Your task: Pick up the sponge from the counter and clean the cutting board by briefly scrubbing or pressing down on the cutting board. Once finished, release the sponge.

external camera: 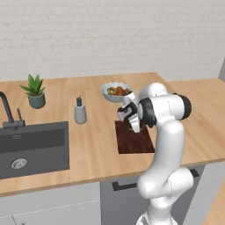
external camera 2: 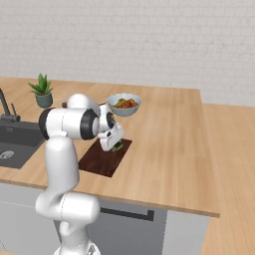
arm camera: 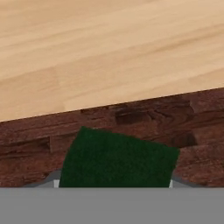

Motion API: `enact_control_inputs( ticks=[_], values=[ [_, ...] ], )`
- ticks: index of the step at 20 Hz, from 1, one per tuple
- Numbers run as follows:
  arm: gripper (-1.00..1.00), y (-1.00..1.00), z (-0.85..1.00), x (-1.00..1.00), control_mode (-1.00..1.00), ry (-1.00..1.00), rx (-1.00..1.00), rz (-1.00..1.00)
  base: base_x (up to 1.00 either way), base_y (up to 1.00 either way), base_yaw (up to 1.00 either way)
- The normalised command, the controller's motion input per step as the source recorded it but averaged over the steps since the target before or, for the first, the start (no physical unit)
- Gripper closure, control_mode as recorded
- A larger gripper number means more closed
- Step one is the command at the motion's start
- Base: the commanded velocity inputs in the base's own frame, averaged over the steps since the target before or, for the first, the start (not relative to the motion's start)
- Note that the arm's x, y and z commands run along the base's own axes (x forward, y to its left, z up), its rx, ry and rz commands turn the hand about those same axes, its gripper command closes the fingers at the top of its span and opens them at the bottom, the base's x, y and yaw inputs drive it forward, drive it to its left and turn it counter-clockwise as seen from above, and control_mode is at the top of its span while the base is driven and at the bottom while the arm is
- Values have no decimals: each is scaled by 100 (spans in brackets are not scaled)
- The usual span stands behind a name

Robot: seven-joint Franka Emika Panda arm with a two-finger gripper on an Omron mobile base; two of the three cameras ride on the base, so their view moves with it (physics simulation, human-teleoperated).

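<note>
A: Sponge (arm camera: 118,159), dark green, sits between the gripper's (external camera 2: 116,145) fingers, low over the cutting board (arm camera: 39,144). In the right base view a bit of green shows under the hand (external camera 2: 118,146), at the far end of the board.

B: So the claw is holding it?

A: Yes, clamped on the sponge at a middling width. In the hand view the green face covers the lower middle, with reddish-brown board grain around it and light counter (arm camera: 109,52) beyond. Whether the sponge presses on the board or hangs just above it, I cannot tell.

B: What is nearby?

A: The cutting board (external camera: 134,139) lies on the counter (external camera: 88,145) close to the front edge. Just behind it stands a fruit bowl (external camera: 116,92). To its left, well apart, is a grey soap dispenser (external camera: 79,111), then the dark sink (external camera: 33,149) with its tap (external camera: 8,112), and a potted plant (external camera: 34,91) behind the sink.

B: Anything in the way?

A: From the left base camera, the gripper covers the far end of the board and most of the sponge. The bowl is near the hand but not touching it.
</note>
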Motion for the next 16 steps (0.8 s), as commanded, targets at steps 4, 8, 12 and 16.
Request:
enact_control_inputs(
  ticks=[4,8,12,16],
  values=[
    [100,-93,-50,-68,-100,0,0,-5,0,0,0],
    [100,-100,-50,-71,-100,0,0,-4,0,0,0],
    [100,-95,-52,-69,-100,0,0,-4,0,0,0],
    [100,-92,-57,-73,-100,0,0,-3,0,0,0]
  ],
)
